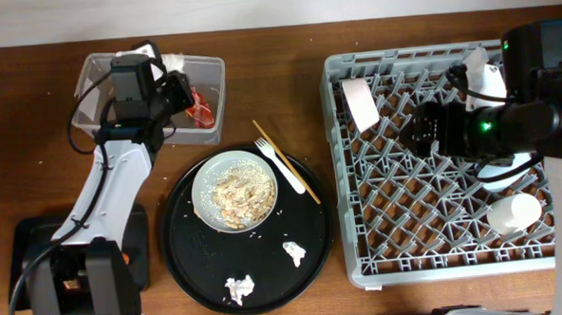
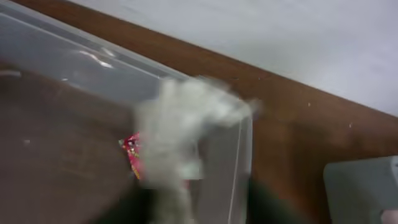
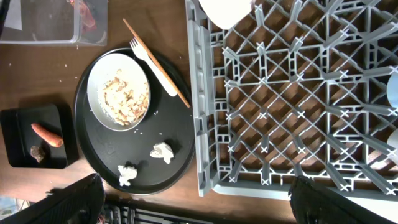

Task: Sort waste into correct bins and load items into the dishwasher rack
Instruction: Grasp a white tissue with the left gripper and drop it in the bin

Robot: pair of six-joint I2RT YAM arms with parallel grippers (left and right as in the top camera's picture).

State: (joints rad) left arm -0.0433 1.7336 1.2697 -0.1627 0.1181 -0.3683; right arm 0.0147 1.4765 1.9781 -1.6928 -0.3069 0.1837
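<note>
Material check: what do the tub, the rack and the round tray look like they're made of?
Tub: clear rigid plastic by the look, glossy, with see-through walls. Rack: grey moulded plastic, matte, with a uniform lattice of ribs. Round tray: black with a slight sheen, probably plastic, though coated metal can't be ruled out.

Lab-type robot bench.
Dishwasher rack (image 1: pixel 407 209) staged on a brown wooden table (image 1: pixel 276 53), cabled robot arm (image 1: pixel 111 184) at its edge, plain pale backdrop (image 1: pixel 255 7).
</note>
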